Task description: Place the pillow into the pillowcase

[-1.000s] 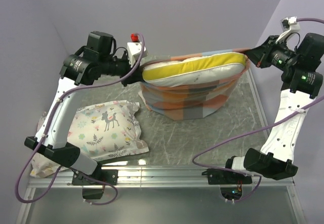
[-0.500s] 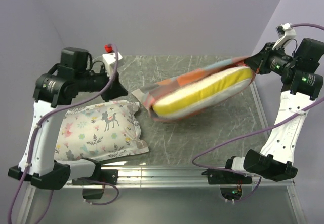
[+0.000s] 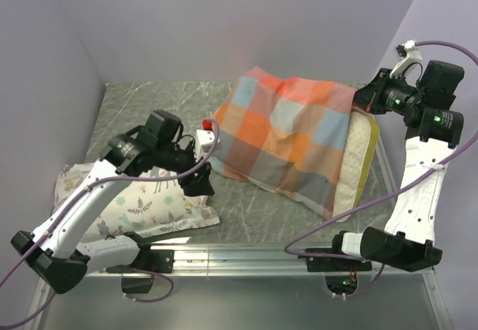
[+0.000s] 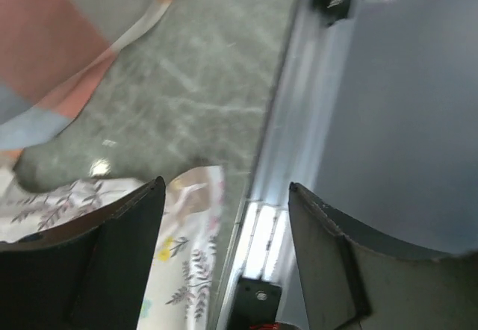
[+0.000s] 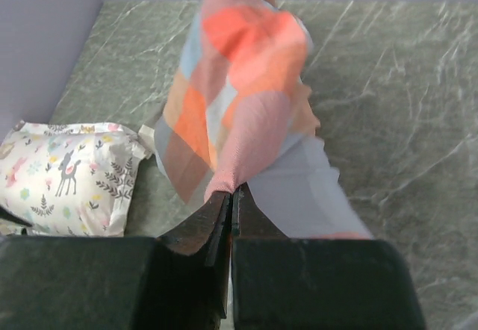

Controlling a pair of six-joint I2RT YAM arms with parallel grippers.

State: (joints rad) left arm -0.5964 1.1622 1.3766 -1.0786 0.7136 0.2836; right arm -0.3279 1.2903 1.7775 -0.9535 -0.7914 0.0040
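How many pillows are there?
2. The cream pillow pokes out of the checked pillowcase on the right; the flower-and-deer pillow lies near left. Others could be hidden.

From above, you see only a cream strip and the yellow edge of the pillow (image 3: 364,147) on the right; the pillowcase (image 3: 287,139) hides the rest. The right gripper (image 3: 358,100) has its fingertips lost in the cloth there. The left wrist view is blurred: the pillowcase runs off its top-left corner, and the left gripper (image 4: 225,195) and bottom edge cut off the printed pillow (image 4: 187,270).
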